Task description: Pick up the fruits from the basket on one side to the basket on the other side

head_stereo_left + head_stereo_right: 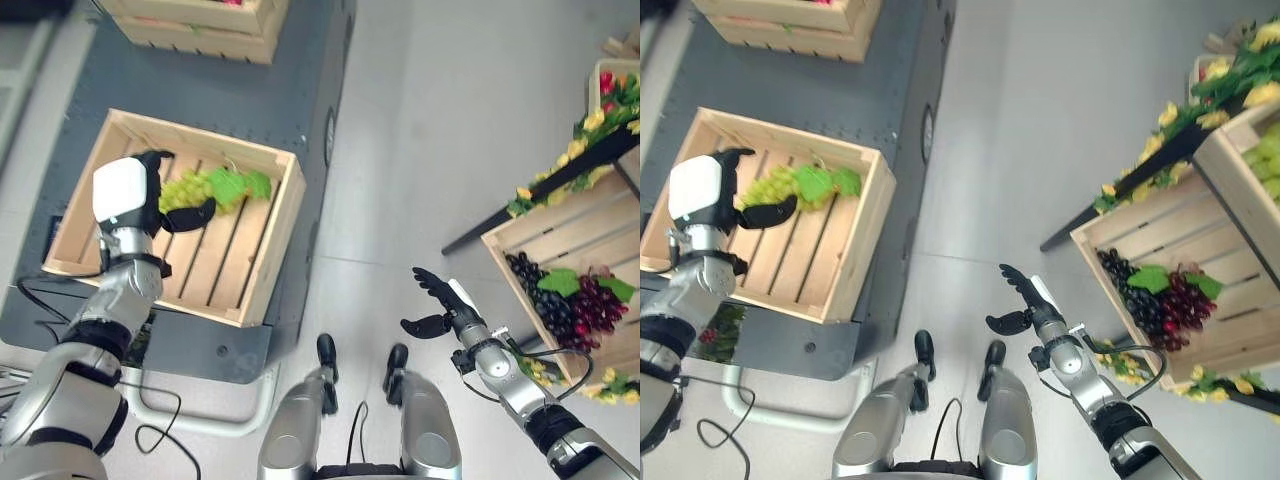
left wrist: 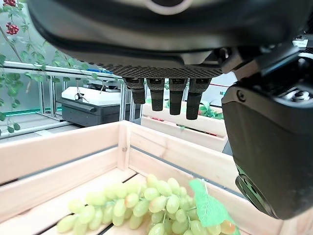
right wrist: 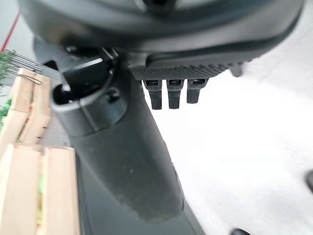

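One green grape bunch with a leaf point(image 1: 212, 188) lies in the slatted pale wooden crate point(image 1: 262, 262); left hand point(image 1: 128, 195) above it, fingers straight, holding nothing; right hand point(image 1: 437, 302) spread over the floor; two dark grape bunches point(image 1: 570, 300) in the right wooden crate point(image 1: 505, 243).

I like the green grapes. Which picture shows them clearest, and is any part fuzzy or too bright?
Left wrist view: the green grapes look sharp and close, while the left hand above them looms dark. Right wrist view: the floor glares white, and the wooden crate beside the right hand is fuzzy.
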